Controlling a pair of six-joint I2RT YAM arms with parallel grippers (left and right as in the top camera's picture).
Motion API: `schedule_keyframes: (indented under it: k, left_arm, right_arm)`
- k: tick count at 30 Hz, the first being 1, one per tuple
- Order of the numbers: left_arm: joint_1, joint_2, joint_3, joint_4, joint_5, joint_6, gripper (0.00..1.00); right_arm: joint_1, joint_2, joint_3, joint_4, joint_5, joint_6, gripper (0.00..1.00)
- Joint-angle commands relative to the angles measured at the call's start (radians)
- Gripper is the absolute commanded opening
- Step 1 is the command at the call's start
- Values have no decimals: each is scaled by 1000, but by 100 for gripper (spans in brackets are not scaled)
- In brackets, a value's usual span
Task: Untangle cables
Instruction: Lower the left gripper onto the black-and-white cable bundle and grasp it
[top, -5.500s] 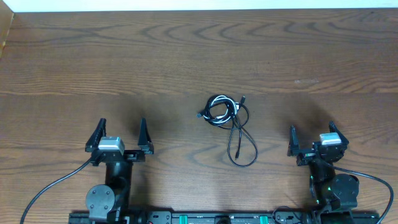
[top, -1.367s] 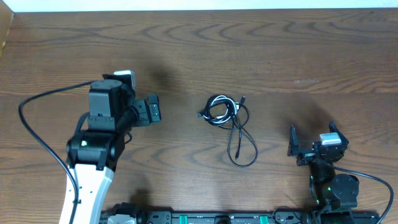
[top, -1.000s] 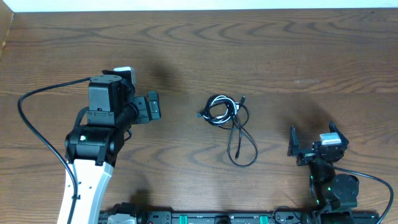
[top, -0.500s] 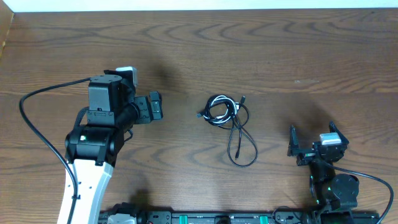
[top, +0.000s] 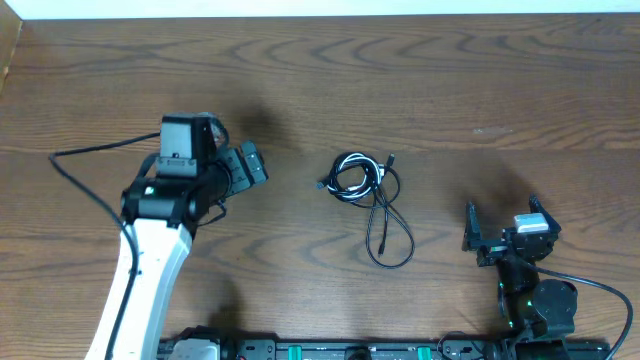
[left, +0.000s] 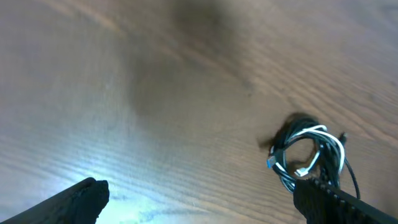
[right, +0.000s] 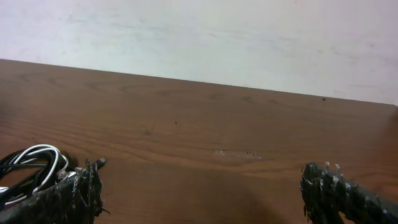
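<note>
The cables (top: 354, 177) lie in one tangle at the table's middle: a white and black coil with a long black loop (top: 392, 243) trailing toward the near edge. My left gripper (top: 252, 166) hovers open and empty to the left of the tangle, well apart from it. In the left wrist view the cables (left: 308, 154) show just above the right fingertip (left: 326, 198), and the left gripper (left: 205, 202) holds nothing. My right gripper (top: 503, 220) rests open at the near right. From the right wrist, the cables (right: 31, 163) sit far left, behind the left finger (right: 74, 196), and the right gripper (right: 205, 196) is empty.
The brown wooden table (top: 480, 90) runs back to a pale wall (right: 205, 37). The left arm's black cable (top: 90, 152) arcs out to the left. A rail with the arm bases (top: 330, 350) lines the near edge.
The left arm has turned at the wrist and its forearm has swung right. Its gripper now angles slightly more toward the cables. The right arm and the cables are still.
</note>
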Motion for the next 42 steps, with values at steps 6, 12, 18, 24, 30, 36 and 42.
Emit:
schedule_keyframes:
  k: [6,12,18,24,30,36,42]
  left_arm:
    - [-17,121,22,-6,13,-182,100]
    - [-122,182,22,2,16,-182,100]
    - [-272,233,20,50,16,-311,100]
    - [-378,309,18,135,16,-592,100]
    - [-461,405,18,257,16,-731,100]
    - [-489,519,18,370,16,-865,100]
    - [-489,612,18,395,35,-934,56]
  right_arm:
    - [6,-5,-2,-4,4,2,99]
    - [6,-5,-2,-4,4,2,99]
    - [6,-5,-2,-4,3,2,99]
    - [6,-5,-2,-4,4,2,99]
    - [6,-5,-2,-4,4,2,99]
    - [6,-5,-2,-4,4,2,99]
    - [6,-5,-2,-4,4,2,99]
